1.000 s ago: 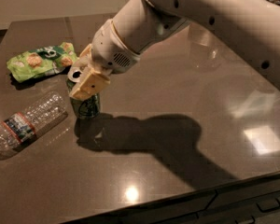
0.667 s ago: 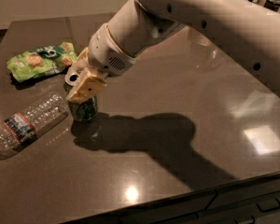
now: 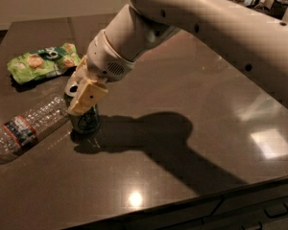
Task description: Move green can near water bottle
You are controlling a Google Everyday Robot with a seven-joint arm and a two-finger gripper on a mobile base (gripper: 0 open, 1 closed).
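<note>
Arm (image 3: pixel 192 28) angled steeply down, jaws releasing upright green can (image 3: pixel 88 122) just beside water bottle (image 3: pixel 26 128).

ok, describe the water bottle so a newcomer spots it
At the left edge of the dark brown table, just left of the tool releasing the dark green soda can, lies a clear crinkled plastic bottle on its side. Unlike the can and the light green snack bag, it is see-through, with a red, white and blue label.

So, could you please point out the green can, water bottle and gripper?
green can (image 3: pixel 87 121): camera view, lower side wall.
water bottle (image 3: pixel 20 130): camera view, label.
gripper (image 3: pixel 79 99): camera view, between fingertips, releasing can's top.
</note>
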